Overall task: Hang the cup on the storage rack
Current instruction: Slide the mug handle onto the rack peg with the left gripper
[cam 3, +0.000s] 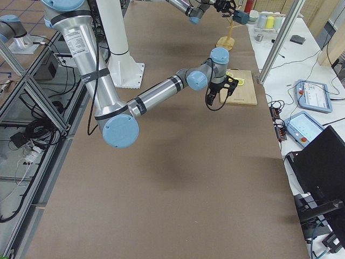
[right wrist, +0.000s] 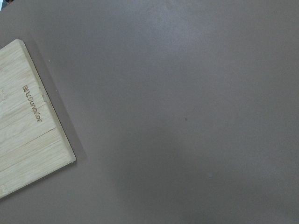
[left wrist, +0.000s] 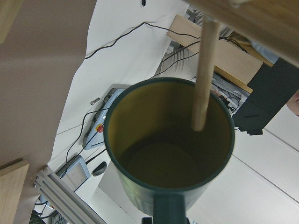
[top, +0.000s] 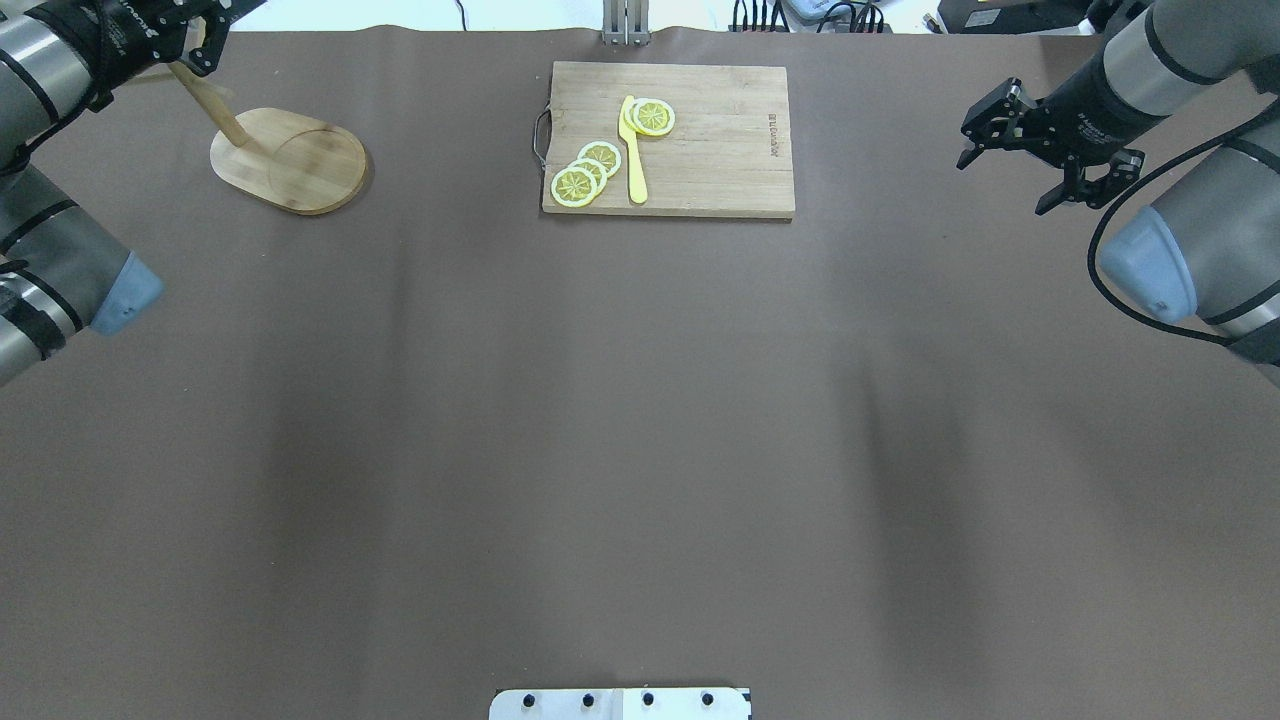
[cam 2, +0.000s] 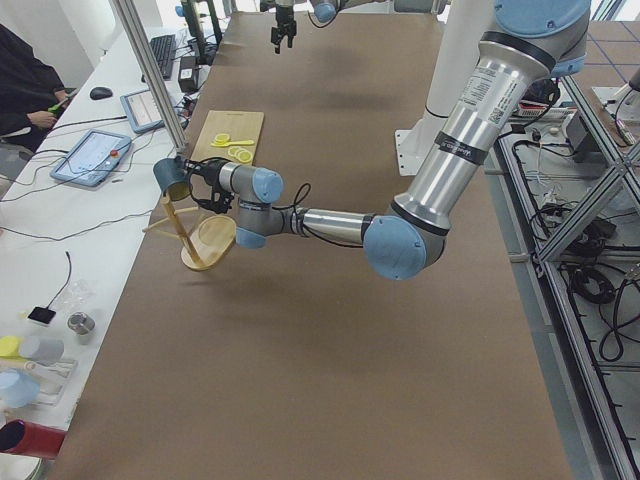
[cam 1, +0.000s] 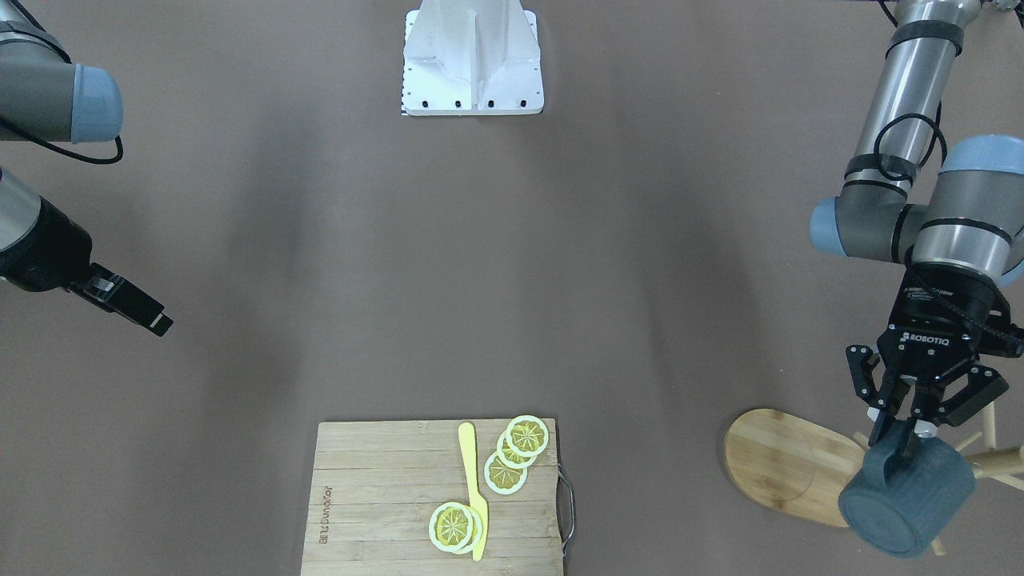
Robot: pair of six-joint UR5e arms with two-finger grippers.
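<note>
My left gripper point(cam 1: 902, 432) is shut on the handle of the dark teal cup point(cam 1: 908, 496) and holds it tilted in the air beside the wooden storage rack, over the edge of the rack's oval base point(cam 1: 780, 464). The rack's pegs point(cam 1: 1000, 460) stick out just behind the cup. In the left wrist view the cup's yellowish inside point(left wrist: 159, 154) faces the camera and the tip of a thin peg point(left wrist: 203, 70) shows against its mouth. In the overhead view the rack's base point(top: 290, 160) and post show; the cup is out of frame. My right gripper point(top: 1002, 185) is open and empty, far off.
A slatted cutting board point(cam 1: 376, 496) with lemon slices point(cam 1: 520, 448) and a yellow knife point(cam 1: 474, 488) lies at the table's far edge, mid-table. Its corner shows in the right wrist view point(right wrist: 23, 126). The white robot base point(cam 1: 472, 64) stands at the near edge.
</note>
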